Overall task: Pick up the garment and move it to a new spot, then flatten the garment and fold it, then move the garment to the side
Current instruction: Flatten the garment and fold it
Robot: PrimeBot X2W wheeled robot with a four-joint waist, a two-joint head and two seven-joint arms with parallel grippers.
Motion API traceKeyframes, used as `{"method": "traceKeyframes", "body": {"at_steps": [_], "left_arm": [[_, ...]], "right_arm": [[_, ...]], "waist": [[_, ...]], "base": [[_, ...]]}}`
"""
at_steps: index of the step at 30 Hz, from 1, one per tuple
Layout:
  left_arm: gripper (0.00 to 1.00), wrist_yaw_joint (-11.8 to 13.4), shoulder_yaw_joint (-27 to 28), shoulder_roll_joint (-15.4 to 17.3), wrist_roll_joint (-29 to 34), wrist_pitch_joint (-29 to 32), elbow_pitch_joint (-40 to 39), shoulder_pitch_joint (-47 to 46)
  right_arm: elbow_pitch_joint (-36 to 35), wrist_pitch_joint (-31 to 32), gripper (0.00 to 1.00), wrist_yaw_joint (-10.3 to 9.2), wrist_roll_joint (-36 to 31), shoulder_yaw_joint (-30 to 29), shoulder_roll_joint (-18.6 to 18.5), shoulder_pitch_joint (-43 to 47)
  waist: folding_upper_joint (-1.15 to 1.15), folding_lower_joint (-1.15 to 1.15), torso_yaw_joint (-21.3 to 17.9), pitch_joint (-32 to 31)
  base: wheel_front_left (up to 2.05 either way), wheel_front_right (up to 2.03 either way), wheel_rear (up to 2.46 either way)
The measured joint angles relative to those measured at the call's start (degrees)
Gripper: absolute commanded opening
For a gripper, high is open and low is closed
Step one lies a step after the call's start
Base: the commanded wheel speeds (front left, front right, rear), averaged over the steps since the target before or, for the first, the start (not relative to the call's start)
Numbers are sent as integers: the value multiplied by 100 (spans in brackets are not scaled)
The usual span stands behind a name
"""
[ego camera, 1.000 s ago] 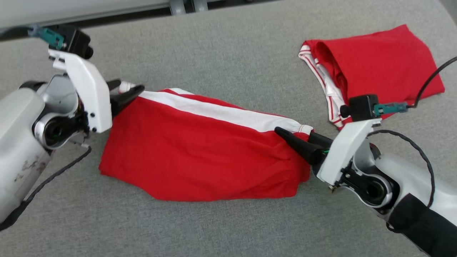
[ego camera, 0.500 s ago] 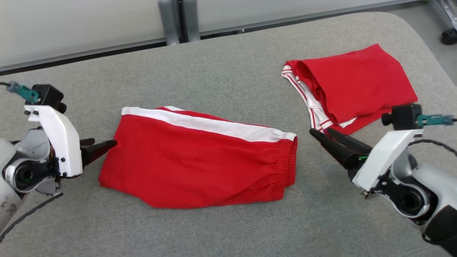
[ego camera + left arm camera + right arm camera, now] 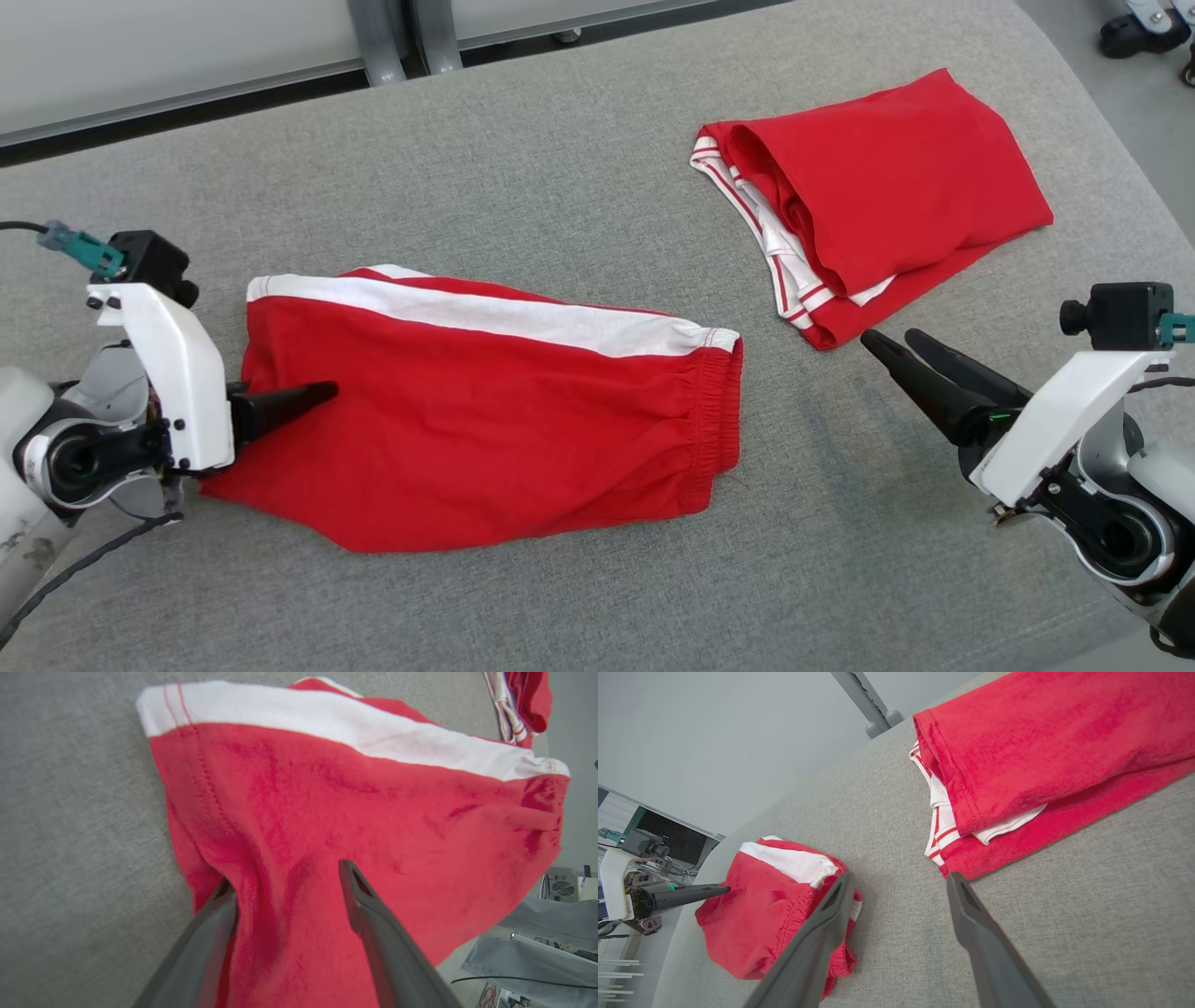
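left gripper's (image 3: 285,877) spread fingers (image 3: 373,924) rest against the red garment (image 3: 350,798).

Bare surface (image 3: 761,308) between shorts (image 3: 485,420), folded garment (image 3: 887,177)

Reaches in from the two near corners of the grey fabric-covered table (image 3: 579,168). Holds the left gripper (image 3: 316,394) low by the table's left edge, with the white wrist bracket (image 3: 177,373) standing upright and the pale forearm (image 3: 19,411) running off toward the near left corner. Points the two long dark fingers (image 3: 378,924) toward the right edge, spread well apart. Holds the right gripper (image 3: 892,338) near the right edge, off the table top. Aims those fingers (image 3: 971,933) toward the far left corner, parted by a clear gap, tips about level with each other. Tilts the right wrist bracket (image 3: 1055,420) back toward the near right corner.
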Motion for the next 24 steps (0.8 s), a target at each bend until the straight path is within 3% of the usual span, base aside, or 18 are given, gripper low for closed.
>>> {"method": "traceKeyframes", "body": {"at_steps": [9,14,22,23,24], "left_arm": [[100,0,32,-129,158,-9,-82,-265],[100,-8,-357,-159,1036,-168,401,-642],[100,-3,-402,-247,664,11,382,-725],[88,0,-411,-245,635,33,339,-735],[53,0,-423,-243,619,45,290,-736]], "right_arm": [[-62,-71,100,0,-44,-134,48,5],[-56,-86,100,0,-91,-178,127,5],[-53,-79,100,0,-145,-255,167,21],[-59,-66,100,0,-153,-264,177,25],[-58,-63,100,0,-165,-271,178,27]], "waist": [[0,0,-68,230],[0,0,-75,358],[0,0,-49,471],[0,0,-45,479],[0,0,-39,487]], "base": [[0,0,0],[0,0,0],[0,0,0],[0,0,0],[0,0,0]]}}
